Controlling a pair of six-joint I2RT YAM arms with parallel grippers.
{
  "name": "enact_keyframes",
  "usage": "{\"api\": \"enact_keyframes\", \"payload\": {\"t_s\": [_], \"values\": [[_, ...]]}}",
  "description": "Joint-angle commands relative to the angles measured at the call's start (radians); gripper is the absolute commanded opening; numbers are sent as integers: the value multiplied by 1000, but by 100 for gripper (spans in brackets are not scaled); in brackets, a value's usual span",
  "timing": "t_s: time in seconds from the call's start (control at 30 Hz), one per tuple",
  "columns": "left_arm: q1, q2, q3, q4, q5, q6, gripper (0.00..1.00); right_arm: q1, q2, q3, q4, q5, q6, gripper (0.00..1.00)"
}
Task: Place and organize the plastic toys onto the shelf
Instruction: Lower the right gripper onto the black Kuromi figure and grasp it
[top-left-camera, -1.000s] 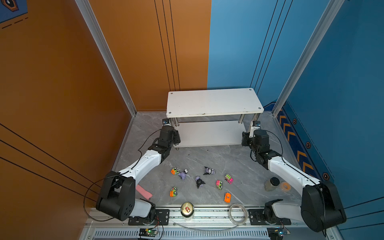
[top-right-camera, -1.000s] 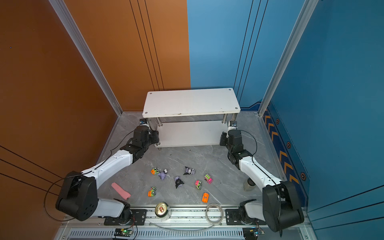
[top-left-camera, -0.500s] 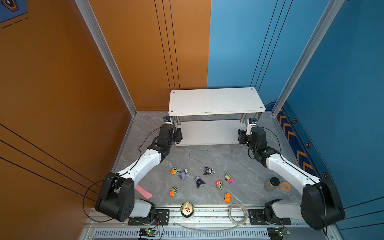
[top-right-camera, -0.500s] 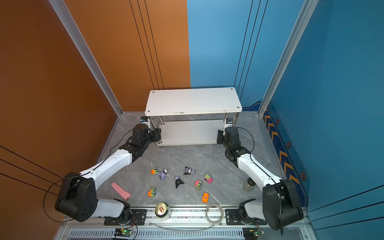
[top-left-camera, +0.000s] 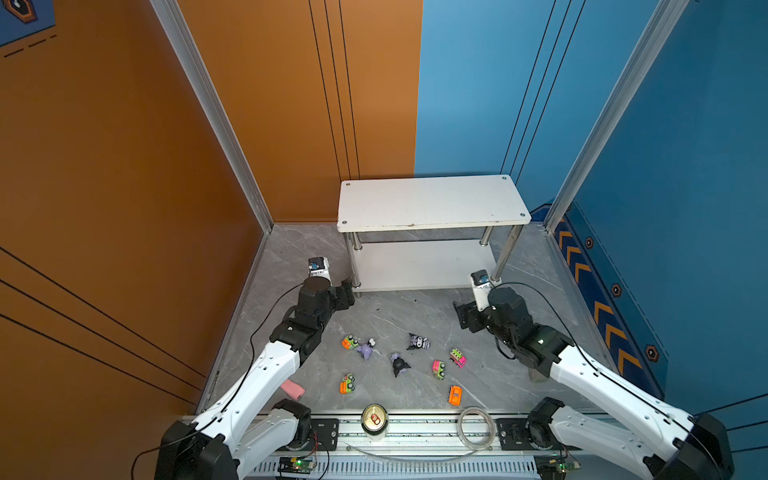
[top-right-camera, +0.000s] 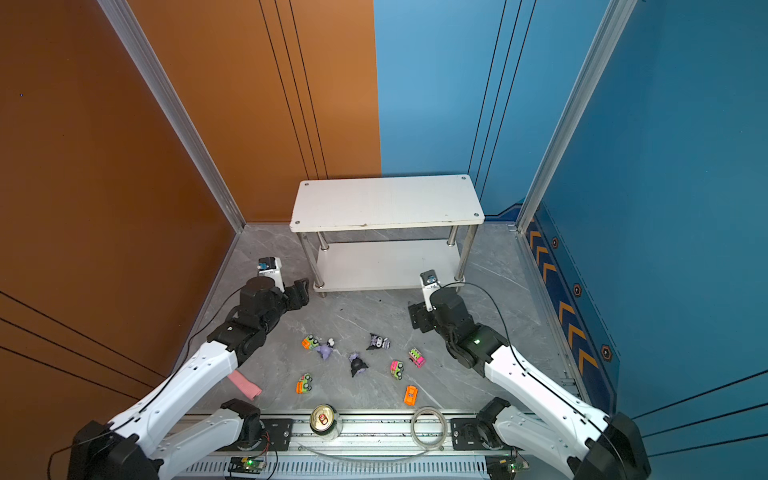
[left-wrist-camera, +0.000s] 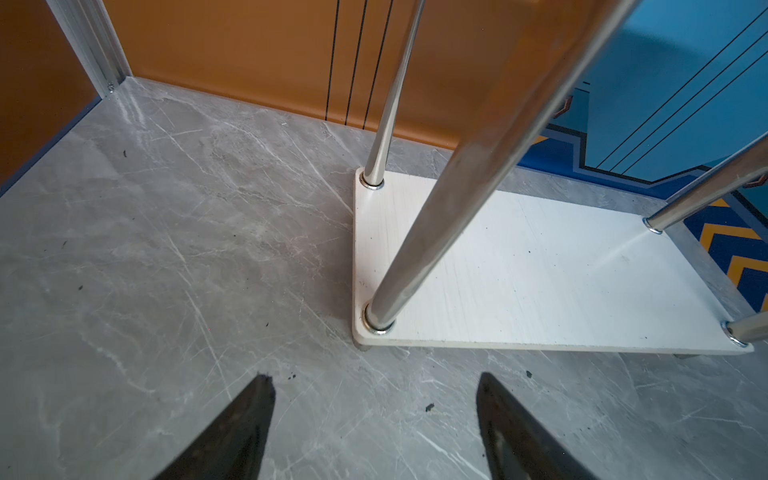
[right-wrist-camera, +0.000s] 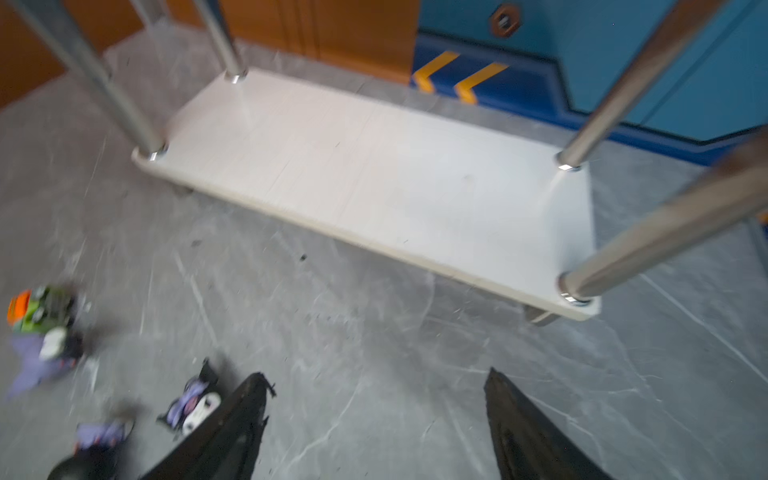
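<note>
a: what are the grippers doing?
b: the left gripper (left-wrist-camera: 374, 382) has its jaws spread wide with only bare floor (top-left-camera: 395, 316) between them. it faces the front leg of the shelf (top-left-camera: 432, 203) at the left of the top views. the right gripper (right-wrist-camera: 374, 376) is spread wide too, holding nothing, near the shelf's front leg on the right.
a: and the toys (top-left-camera: 400, 365)?
b: all on the floor in the lower middle of both top views, between the two arms and in front of the shelf. neither tier has one on it.
a: count them.
b: five toy cars (top-left-camera: 350, 342) and three figurines (top-left-camera: 419, 341), eight in all. a drink can (top-left-camera: 374, 419) and a clear tape ring (top-left-camera: 459, 424) sit at the bottom edge, one of each, and they don't count.
a: how will they handle?
b: i'd judge them light, stiff, hard plastic. they don't look fragile, but they're smooth and tiny, so they could slip out of a pinch, and the cars may roll. take a car across its flanks, above the wheels. take a figurine across the body, not the thin ears. at the left of the cluster a purple figurine lies right against a car, so that pair needs care.
</note>
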Motion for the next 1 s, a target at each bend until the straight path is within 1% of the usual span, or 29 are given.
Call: {"api": "enact_keyframes", "payload": {"t_s": [0.0, 0.03, 0.13, 0.17, 0.2, 0.23, 0.27, 0.3, 0.33, 0.5, 0.57, 0.7, 0.77, 0.9, 0.97], "values": [[-10, -60, -29, -62, -11, -35, 80, 86, 167, 98, -186, -69, -92, 84], [-13, -73, -30, -82, -8, -38, 84, 107, 225, 131, -205, -71, -106, 84], [-20, -106, -39, -123, -10, -41, 85, 163, 389, 225, -257, -84, -151, 85], [-22, -116, -45, -135, -15, -43, 91, 178, 437, 253, -264, -82, -163, 85], [-24, -127, -50, -142, -16, -44, 92, 186, 474, 273, -265, -87, -176, 86], [-26, -138, -56, -152, -19, -44, 97, 191, 513, 295, -267, -96, -185, 87], [-26, -150, -63, -157, -22, -45, 100, 196, 549, 325, -277, -116, -195, 88], [-27, -158, -69, -156, -26, -46, 99, 198, 576, 348, -283, -131, -204, 98], [-27, -167, -71, -157, -31, -47, 98, 201, 608, 377, -298, -141, -211, 100], [-26, -185, -77, -156, -35, -48, 98, 226, 710, 455, -330, -188, -248, 100], [-26, -181, -77, -157, -37, -47, 98, 234, 739, 473, -336, -185, -244, 100], [-25, -153, -71, -150, -34, -48, 98, 245, 781, 493, -344, -234, -231, 100], [-24, -136, -66, -146, -31, -48, 98, 245, 798, 496, -343, -234, -234, 99], [-24, -108, -62, -127, -26, -49, 98, 246, 820, 496, -343, -197, -255, 92], [-24, -98, -61, -121, -28, -52, 98, 248, 831, 498, -344, -173, -269, 85]]}}
